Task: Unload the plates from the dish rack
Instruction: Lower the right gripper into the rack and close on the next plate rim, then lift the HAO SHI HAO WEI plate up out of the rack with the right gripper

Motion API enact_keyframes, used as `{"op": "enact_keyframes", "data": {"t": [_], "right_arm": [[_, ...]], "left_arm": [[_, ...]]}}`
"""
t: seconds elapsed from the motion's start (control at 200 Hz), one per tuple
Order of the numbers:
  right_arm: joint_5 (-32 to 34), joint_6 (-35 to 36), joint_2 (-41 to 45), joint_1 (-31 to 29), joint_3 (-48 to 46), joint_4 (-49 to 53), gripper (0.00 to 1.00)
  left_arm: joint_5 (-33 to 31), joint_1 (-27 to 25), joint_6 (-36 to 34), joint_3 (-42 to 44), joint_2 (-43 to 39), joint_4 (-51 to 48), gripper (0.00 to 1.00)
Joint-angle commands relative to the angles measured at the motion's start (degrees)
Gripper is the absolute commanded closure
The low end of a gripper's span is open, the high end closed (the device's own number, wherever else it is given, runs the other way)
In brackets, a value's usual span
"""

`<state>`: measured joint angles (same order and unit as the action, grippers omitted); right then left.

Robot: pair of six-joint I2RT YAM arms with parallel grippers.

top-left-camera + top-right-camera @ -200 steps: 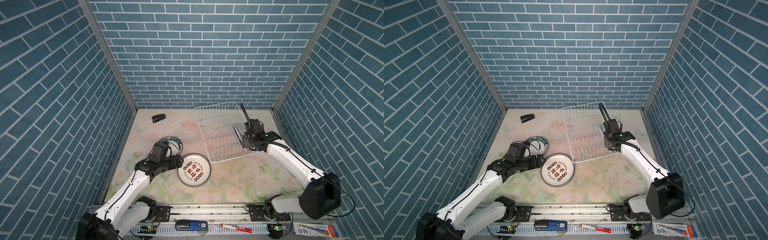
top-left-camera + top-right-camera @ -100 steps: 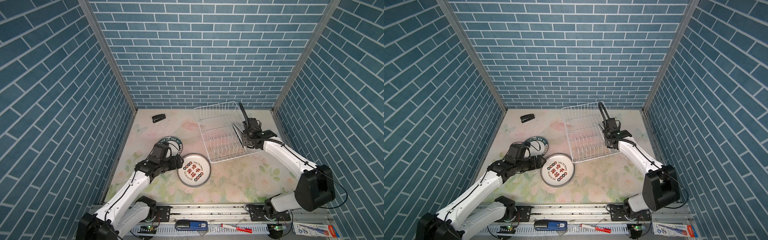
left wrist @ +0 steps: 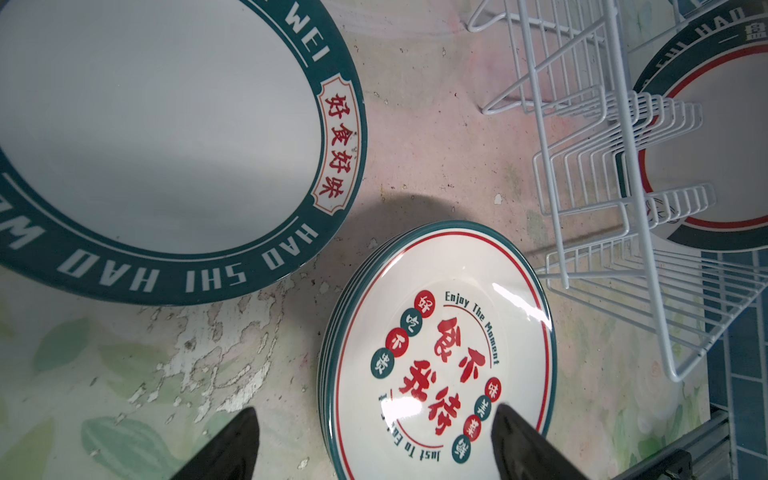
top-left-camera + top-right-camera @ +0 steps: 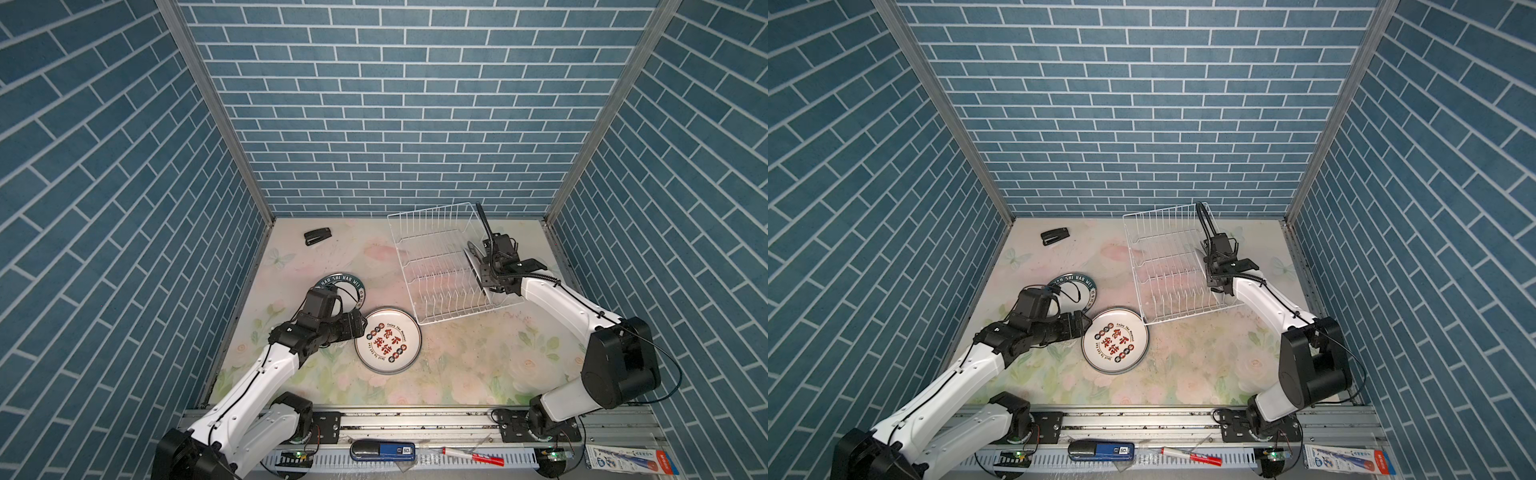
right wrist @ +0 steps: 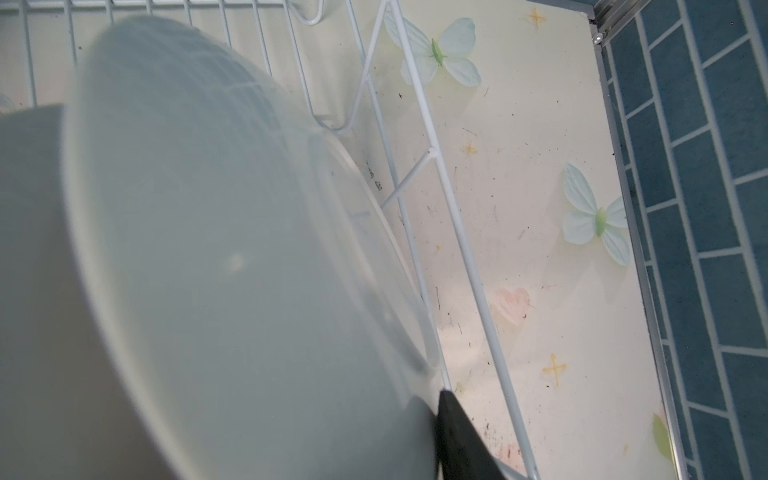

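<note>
The white wire dish rack (image 4: 436,266) (image 4: 1167,266) stands at the back right. One plate (image 4: 473,266) (image 5: 208,249) stands edge-on in its right end, with my right gripper (image 4: 482,279) (image 4: 1211,270) closing around its rim. One black finger (image 5: 457,436) is at the plate's pale back and the other is hidden behind it. A stack of plates with red characters (image 4: 388,340) (image 3: 440,353) lies flat on the table. A green-rimmed plate (image 4: 340,282) (image 3: 166,137) lies left of it. My left gripper (image 4: 359,326) (image 3: 374,409) is open over the stack's left edge.
A black stapler (image 4: 318,237) lies at the back left of the flowered table. The metal front rail holds a blue-black device (image 4: 382,451) and a red pen (image 4: 473,457). Blue brick walls close in three sides, and the right wall runs near the rack.
My right gripper's jaws are closing around the rim of the plate in the rack, and that arm has shifted slightly. The left arm has stayed still.
</note>
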<state>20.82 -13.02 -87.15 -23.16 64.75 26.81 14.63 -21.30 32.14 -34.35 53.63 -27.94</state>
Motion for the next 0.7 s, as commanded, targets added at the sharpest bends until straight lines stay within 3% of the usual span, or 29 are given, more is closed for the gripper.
{"op": "enact_keyframes", "data": {"t": [0.0, 0.695], "right_arm": [[-0.7, 1.6, 0.3, -0.2, -1.0, -3.7, 0.72], [3.4, 5.7, -0.5, -0.3, -3.8, -10.4, 0.98]], "left_arm": [[0.3, -0.2, -0.4, 0.5, -0.2, 0.1, 0.11], [-0.2, -0.2, 0.8, 0.7, -0.4, -0.1, 0.11]]}}
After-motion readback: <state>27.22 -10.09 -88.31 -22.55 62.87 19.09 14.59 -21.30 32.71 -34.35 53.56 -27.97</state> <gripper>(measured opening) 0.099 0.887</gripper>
